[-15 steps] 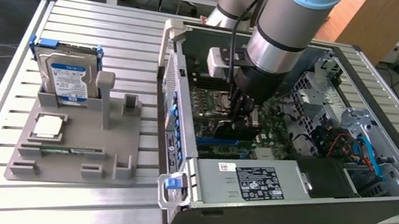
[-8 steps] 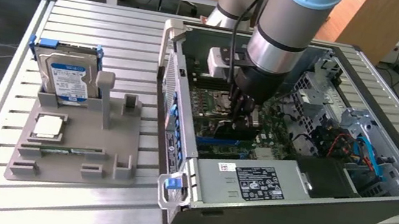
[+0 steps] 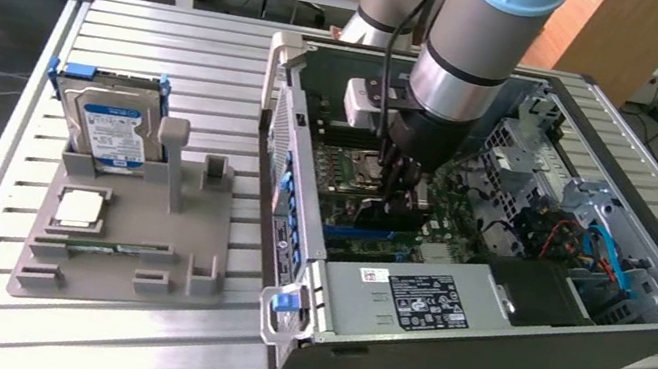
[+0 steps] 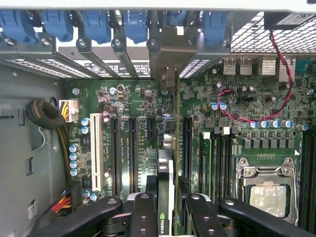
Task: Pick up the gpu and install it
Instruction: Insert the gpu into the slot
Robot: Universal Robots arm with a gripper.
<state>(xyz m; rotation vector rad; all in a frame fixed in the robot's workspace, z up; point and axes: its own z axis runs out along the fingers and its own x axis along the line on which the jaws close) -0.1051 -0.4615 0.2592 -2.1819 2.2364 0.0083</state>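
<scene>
Exterior camera is sitting high and off the arm, looking down at a slant across the slatted table [image 3: 164, 44]. It is standing far enough back to be taking in the whole open computer case [image 3: 517, 350] on the exterior view's right, the grey parts holder [image 3: 116, 238] on its left, and desks behind. Wrist camera is riding inside the case, looking along the gripper [image 4: 167, 197] straight at the motherboard [image 4: 138, 98], very near, with the black fingers [image 4: 143, 212] crowding the foreground and the gpu [image 4: 165, 217] showing edge-on between them. Both views are sharing the motherboard, the gripper and the case interior, the exterior one seeing them from above and farther off.
</scene>
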